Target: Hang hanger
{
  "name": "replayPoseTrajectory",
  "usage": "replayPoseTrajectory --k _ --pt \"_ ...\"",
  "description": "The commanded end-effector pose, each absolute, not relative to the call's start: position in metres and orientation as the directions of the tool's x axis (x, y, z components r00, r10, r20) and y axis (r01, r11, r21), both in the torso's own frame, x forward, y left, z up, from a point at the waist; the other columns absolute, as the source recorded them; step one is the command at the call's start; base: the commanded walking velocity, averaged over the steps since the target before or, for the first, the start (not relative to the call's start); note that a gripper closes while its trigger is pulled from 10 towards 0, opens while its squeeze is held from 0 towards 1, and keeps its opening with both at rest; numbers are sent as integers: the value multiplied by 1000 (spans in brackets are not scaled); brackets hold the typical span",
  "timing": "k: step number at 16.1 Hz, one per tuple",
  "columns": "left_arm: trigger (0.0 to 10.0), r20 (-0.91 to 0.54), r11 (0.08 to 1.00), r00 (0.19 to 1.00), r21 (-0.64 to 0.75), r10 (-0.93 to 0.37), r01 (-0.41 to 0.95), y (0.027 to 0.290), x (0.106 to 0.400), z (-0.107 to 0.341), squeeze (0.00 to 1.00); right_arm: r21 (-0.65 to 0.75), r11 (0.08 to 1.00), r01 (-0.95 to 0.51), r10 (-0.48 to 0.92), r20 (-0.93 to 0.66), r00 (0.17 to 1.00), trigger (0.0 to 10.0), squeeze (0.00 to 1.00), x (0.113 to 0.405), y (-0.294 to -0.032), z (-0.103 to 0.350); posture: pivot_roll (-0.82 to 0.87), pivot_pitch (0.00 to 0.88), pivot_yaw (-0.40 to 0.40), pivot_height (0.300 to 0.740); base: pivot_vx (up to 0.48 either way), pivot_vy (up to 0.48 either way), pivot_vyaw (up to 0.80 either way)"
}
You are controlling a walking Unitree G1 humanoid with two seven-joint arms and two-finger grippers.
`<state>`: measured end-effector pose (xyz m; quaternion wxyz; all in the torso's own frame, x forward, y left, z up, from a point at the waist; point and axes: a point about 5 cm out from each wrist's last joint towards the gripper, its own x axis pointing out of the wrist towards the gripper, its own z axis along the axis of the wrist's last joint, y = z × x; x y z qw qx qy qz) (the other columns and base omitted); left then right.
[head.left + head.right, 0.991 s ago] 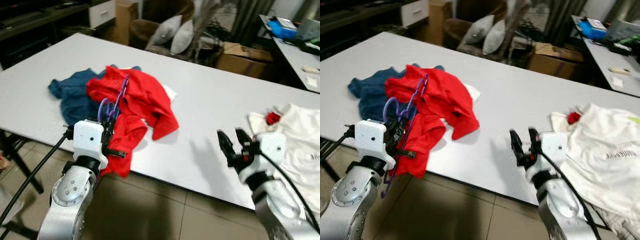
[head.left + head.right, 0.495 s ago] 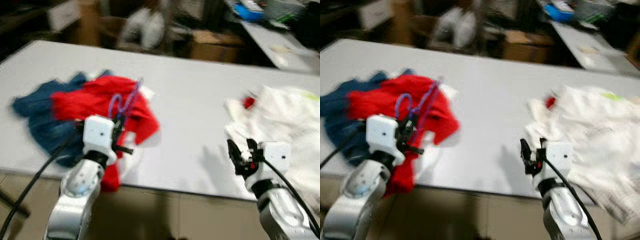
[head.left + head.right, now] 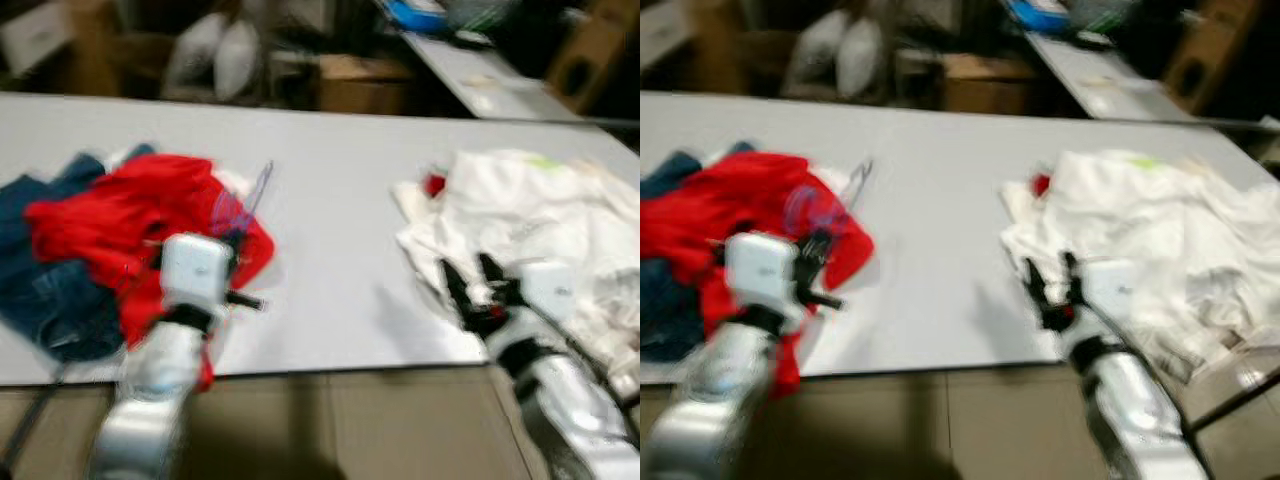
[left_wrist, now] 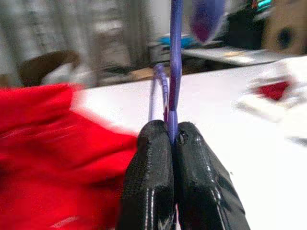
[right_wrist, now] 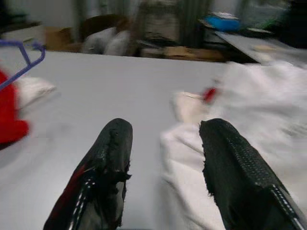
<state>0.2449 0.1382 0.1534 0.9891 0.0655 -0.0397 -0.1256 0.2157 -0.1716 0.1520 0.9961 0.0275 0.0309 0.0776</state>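
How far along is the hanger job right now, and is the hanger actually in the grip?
Done: the left gripper is shut on the purple hanger, beside the red garment on the white table. In hand: it holds the hanger over the table while the view blurs. The right gripper is open by the white clothes. Left: hanging it; I can't make out a rail.

Head views blurred throughout
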Motion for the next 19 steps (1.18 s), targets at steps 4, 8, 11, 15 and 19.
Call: replayPoseTrajectory --k 4,8,11,15,19 --pt "10000 54 951 960 165 -275 263 141 249 156 0 37 947 -319 318 33 948 10000 0 221 -168 171 61 4 -26 740 0 -438 -320" --pt "10000 -22 795 823 245 -567 555 123 264 165 0 -87 772 -629 635 75 769 10000 0 228 -168 208 57 0 -8 740 0 0 0" --pt "10000 -153 482 552 335 -820 810 114 271 185 0 -163 494 -854 860 -57 508 10000 1000 231 -173 229 62 0 -19 740 0 0 0" --pt "10000 -253 232 353 407 -901 883 110 273 203 0 -178 322 -930 913 -201 355 10000 1000 233 -178 235 63 0 -35 740 0 0 0" --pt "10000 -352 6 204 490 -913 872 102 275 223 0 -196 175 -965 911 -340 234 10000 0 237 -176 235 61 0 -47 740 0 0 0"
